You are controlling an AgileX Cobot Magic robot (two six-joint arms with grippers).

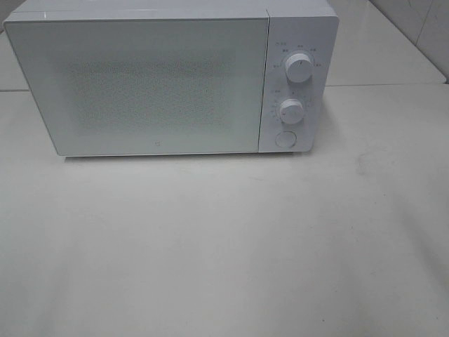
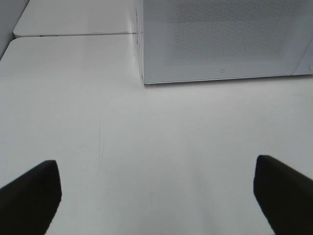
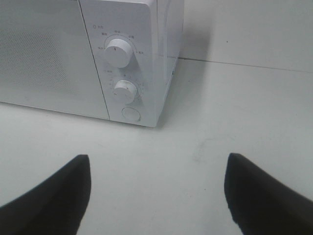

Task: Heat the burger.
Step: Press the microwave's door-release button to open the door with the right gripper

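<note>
The burger is out of view in every frame. A white microwave [image 1: 168, 81] stands at the back of the table with its door [image 1: 140, 88] shut; I cannot see inside it. My left gripper [image 2: 156, 196] is open above bare tabletop, in front of the microwave's [image 2: 225, 39] left corner. My right gripper [image 3: 156, 193] is open too, empty, in front of the control panel with its two knobs [image 3: 118, 53] and round button [image 3: 130, 114]. Neither gripper shows in the exterior high view.
The white table [image 1: 224, 253] stretches in front of the microwave. A seam between table sections [image 2: 73, 34] runs behind its left side. A tiled wall [image 1: 421, 28] rises at the far right.
</note>
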